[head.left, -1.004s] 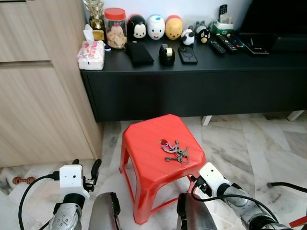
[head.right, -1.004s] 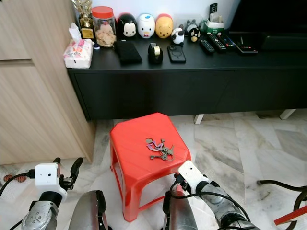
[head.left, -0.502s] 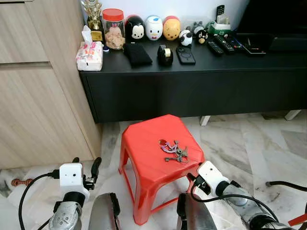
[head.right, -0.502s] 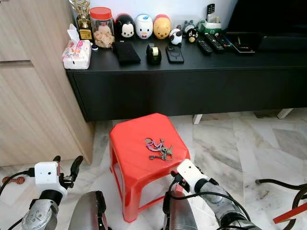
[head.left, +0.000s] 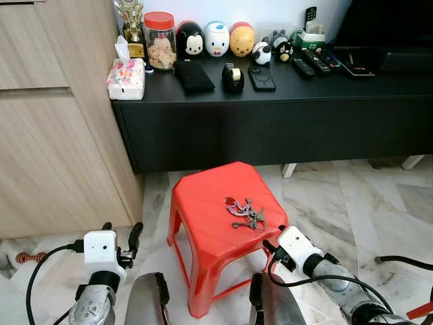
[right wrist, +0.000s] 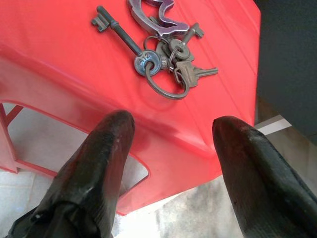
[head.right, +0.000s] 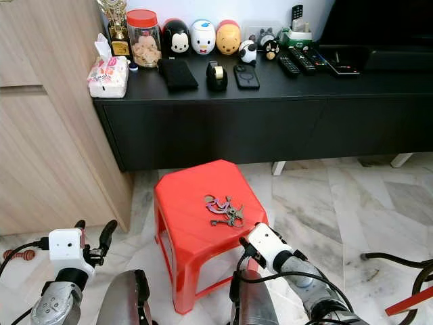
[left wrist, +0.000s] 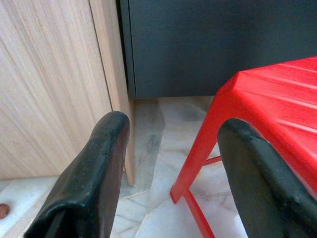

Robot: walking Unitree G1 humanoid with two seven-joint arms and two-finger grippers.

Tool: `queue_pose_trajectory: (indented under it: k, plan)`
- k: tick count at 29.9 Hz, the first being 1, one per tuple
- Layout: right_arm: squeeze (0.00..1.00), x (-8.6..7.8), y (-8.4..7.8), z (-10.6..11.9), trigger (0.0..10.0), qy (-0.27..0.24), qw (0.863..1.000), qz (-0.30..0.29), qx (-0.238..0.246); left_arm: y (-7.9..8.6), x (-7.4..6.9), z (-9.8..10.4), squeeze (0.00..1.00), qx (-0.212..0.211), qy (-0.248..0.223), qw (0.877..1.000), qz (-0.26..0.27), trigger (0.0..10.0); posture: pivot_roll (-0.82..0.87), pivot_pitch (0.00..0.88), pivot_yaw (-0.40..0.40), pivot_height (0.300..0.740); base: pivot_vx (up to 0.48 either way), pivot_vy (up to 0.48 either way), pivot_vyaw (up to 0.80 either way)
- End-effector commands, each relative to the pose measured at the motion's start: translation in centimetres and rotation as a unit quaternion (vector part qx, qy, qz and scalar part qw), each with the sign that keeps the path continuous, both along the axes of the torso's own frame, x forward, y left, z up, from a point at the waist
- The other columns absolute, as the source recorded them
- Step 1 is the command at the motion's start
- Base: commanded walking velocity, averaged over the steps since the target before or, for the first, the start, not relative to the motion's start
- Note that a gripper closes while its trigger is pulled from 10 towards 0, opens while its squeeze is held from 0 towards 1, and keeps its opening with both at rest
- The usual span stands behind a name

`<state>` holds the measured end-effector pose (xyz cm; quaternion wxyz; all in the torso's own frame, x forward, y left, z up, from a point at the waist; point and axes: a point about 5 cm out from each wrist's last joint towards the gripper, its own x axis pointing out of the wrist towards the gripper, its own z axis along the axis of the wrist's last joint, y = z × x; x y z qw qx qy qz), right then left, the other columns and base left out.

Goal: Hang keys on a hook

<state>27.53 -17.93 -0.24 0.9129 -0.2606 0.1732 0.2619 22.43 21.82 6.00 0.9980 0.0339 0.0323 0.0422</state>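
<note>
We see a red plastic stool (head.left: 216, 217) centre frame on pale marbled floor tiles (head.left: 352, 203). At its 12 o'clock runs a long black low cabinet (head.left: 270, 122). Along the cabinet top: a floral tissue pack (head.left: 127, 76) at the far left, a red-lidded glass jar (head.left: 161, 40), three round cartoon-character figures (head.left: 218, 38), a black flat pouch (head.left: 195, 76), a black tape dispenser (head.left: 234, 78), a dark phone (head.left: 262, 78), several remote controls (head.left: 318, 64). At the stool's 9 o'clock stands a light wood-grain cupboard (head.left: 54, 135).
</note>
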Motion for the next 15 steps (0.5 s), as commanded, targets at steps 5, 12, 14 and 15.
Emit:
queue_pose_trajectory:
  k: [5,12,14,15]
  plan:
    - [0.0,0.1,-0.9,-0.1,10.0,-0.002,0.999,-0.006,-0.051,-0.2,0.0,0.2,0.0,-0.003,-0.006,1.0,-0.002,10.0,0.06,0.085,-0.093,0.568,0.0,0.0,0.0]
    - [0.0,0.3,-1.5,0.2,10.0,-0.045,0.996,-0.036,-0.075,-0.2,-0.1,0.3,0.0,-0.003,-0.008,1.0,-0.001,10.0,0.07,0.092,-0.094,0.568,0.0,0.0,0.0]
    - [0.0,0.3,-1.6,0.3,10.0,-0.056,0.995,-0.043,-0.077,-0.2,-0.1,0.3,0.0,-0.002,-0.008,1.0,-0.001,10.0,0.07,0.093,-0.093,0.568,0.0,0.0,0.0]
    - [0.0,0.3,-1.8,0.4,10.0,-0.074,0.992,-0.061,-0.08,-0.2,-0.1,0.3,0.0,-0.002,-0.008,1.0,-0.001,10.0,0.07,0.095,-0.093,0.568,0.0,0.0,0.0]
